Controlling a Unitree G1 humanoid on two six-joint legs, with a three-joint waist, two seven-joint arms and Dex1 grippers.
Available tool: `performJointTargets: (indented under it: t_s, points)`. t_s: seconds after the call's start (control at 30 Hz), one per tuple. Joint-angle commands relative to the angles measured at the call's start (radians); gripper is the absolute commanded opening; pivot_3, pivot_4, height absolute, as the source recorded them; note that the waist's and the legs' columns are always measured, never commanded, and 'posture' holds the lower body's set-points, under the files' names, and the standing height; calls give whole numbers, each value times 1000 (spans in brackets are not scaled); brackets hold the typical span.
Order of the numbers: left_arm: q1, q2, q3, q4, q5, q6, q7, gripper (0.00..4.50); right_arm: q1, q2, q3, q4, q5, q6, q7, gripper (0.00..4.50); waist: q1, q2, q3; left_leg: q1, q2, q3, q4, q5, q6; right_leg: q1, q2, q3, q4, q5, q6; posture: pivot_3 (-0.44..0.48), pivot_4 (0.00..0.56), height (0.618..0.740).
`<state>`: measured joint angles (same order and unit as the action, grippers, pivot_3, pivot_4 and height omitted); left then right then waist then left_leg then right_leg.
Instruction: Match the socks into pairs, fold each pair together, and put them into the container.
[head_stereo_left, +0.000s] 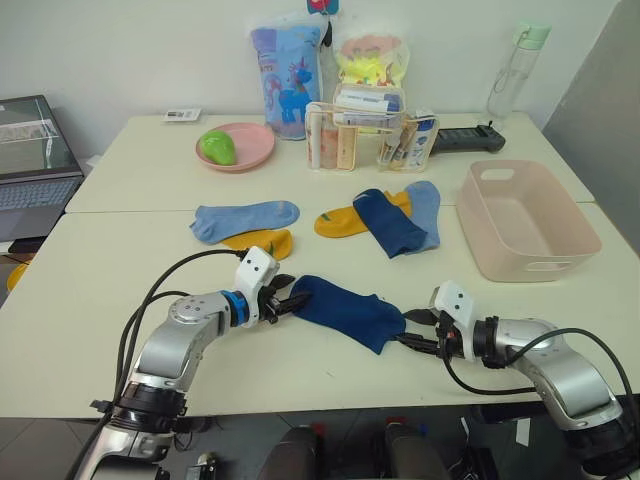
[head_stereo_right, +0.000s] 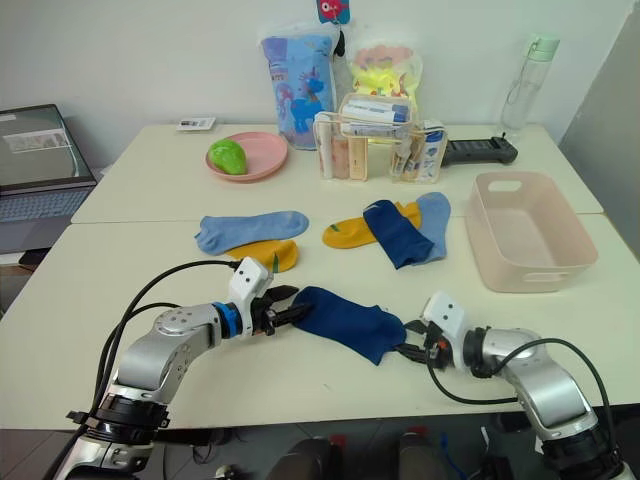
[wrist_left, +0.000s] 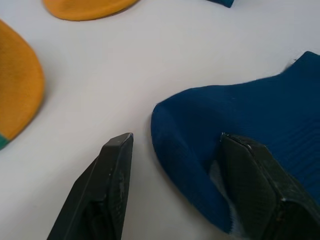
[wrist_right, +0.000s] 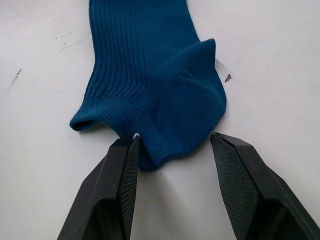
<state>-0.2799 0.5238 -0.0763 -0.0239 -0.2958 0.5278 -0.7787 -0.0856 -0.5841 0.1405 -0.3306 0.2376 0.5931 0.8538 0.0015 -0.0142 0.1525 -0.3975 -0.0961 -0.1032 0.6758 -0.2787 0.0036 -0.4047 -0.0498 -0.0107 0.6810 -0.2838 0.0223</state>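
**Both claws at the ends of one navy sock, neither yet gripping**

On the left, the left gripper (head_stereo_left: 284, 297) sits at the toe end of the near navy sock (head_stereo_left: 345, 312), which lies flat on the white table (head_stereo_left: 120, 250). Its fingers stand wide apart: one finger (wrist_left: 260, 185) rests against the sock's edge, where the knit bulges up beside it, and the other finger is on bare table just beside the cloth. Closing from here, I judge it could pinch only that raised fold, or push the toe aside and catch nothing.

At the other end, the right gripper (head_stereo_left: 420, 333) is also open, moderately wide, straddling the cuff. One fingertip (wrist_right: 125, 150) touches the cuff's hem; the other stands just clear of the heel. The risk here is a shallow bite on a single layer, so the sock slips free when lifted or stretches unevenly between the two arms.

Farther back lie a light blue sock (head_stereo_left: 245, 218) with a mustard yellow sock (head_stereo_left: 262, 242) touching its near edge, then a second mustard sock (head_stereo_left: 345, 220), the second navy sock (head_stereo_left: 388, 222) and a second light blue sock (head_stereo_left: 426, 212) overlapping in one heap. The pale pink bin (head_stereo_left: 525, 218) stands at the right, holding no socks, so no pair is finished.
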Motion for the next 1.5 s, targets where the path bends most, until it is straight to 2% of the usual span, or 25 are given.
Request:
performJointTargets:
  t_s: [0.03, 0.17, 0.2, 0.23, 0.37, 0.47, 0.73, 0.83, 0.97, 1.23, 1.33, 1.4, 1.47, 1.5]
  points:
    - [10, 11, 1, 2, 8, -29, -17, 1676, 35, 15, 25, -22, 18, -3, -11, 1496, 0, 0, 0, 0, 0, 0, 0, 0, 0, 0, 0, 0, 0, 0, 0, 0, 150, 740]
    - [22, 4, 6, -9, 5, -27, -17, 437, 19, 31, 7, -38, 48, 17, -28, 118, -1, 0, 0, 0, 0, 0, 0, 0, 0, 0, 0, 0, 0, 0, 0, 0, 150, 740]
    - [25, 3, 8, -12, 4, -26, -17, 111, 12, 33, 3, -35, 47, 15, -35, 0, -1, 0, 0, 0, 0, 0, 0, 0, 0, 0, 0, 0, 0, 0, 0, 0, 150, 740]
    - [30, 2, 11, -21, 2, -23, -15, 18, 8, 28, -1, -30, 47, 13, -33, 0, -1, 0, 0, 0, 0, 0, 0, 0, 0, 0, 0, 0, 0, 0, 0, 0, 150, 740]
    - [78, -1, 42, -89, -32, 21, 9, 18, -33, -7, -21, -3, 56, 24, -5, 0, -2, 0, 0, 0, 0, 0, 0, 0, 0, 0, 0, 1, 0, 0, 0, 0, 150, 740]
    - [179, -33, 79, -196, -85, 54, 52, 18, -123, -52, -3, 53, 46, 54, 30, 0, -5, 1, 0, 0, 0, 1, 0, 0, 0, 0, 0, 1, 0, 0, 0, 0, 150, 740]
    - [401, -184, 130, -410, -106, 75, 271, 18, -244, -68, 64, 154, 51, 42, 116, 0, 2, 0, 0, 0, 0, 1, 0, 0, 1, 0, 0, 0, -1, 0, 0, 0, 150, 740]
    - [421, -220, 137, -431, -95, 62, 326, 18, -259, -94, 89, 166, 57, 50, 176, 0, 5, 0, 0, 0, 0, 1, 0, 0, 1, 1, 0, 0, -1, 0, 0, 0, 150, 740]
    - [437, -213, 127, -438, -94, 54, 329, 18, -271, -130, 101, 187, 49, 42, 231, 0, 6, 0, 0, 0, 0, 1, 0, -1, 1, 1, 0, 0, -1, 0, 0, 0, 150, 740]
    - [447, -185, 108, -414, -88, 31, 307, 18, -286, -118, 82, 245, 28, -18, 222, 0, 8, 0, 0, 0, 0, 1, 0, -1, 1, 1, 0, 0, -1, 0, 0, 0, 150, 740]
    - [442, -172, 128, -414, -104, 33, 289, 654, -276, -117, 50, 231, 45, -43, 219, 643, 8, 0, 0, 0, 0, 1, 0, -1, 1, 1, 0, 0, -1, 0, 0, 0, 150, 740]
    - [428, -151, 158, -412, -121, 33, 273, 1281, -258, -134, 26, 213, 35, -90, 213, 1295, 9, 0, 0, 0, 0, 1, 0, -1, 1, 1, 0, 0, -1, 0, 0, 0, 150, 740]
    - [407, -89, 196, -395, -111, -3, 234, 1918, -236, -151, -25, 170, 73, -93, 224, 1984, 10, 0, 0, 0, 0, 1, 0, -1, 1, 1, 0, 0, -1, 0, 0, 0, 150, 740]
    - [404, -38, 200, -380, -78, -57, 195, 2198, -229, -154, -53, 143, 101, -73, 224, 1997, 10, 1, 0, 0, 0, 1, 0, -1, 1, 0, 0, 0, -1, 0, 0, 0, 150, 740]
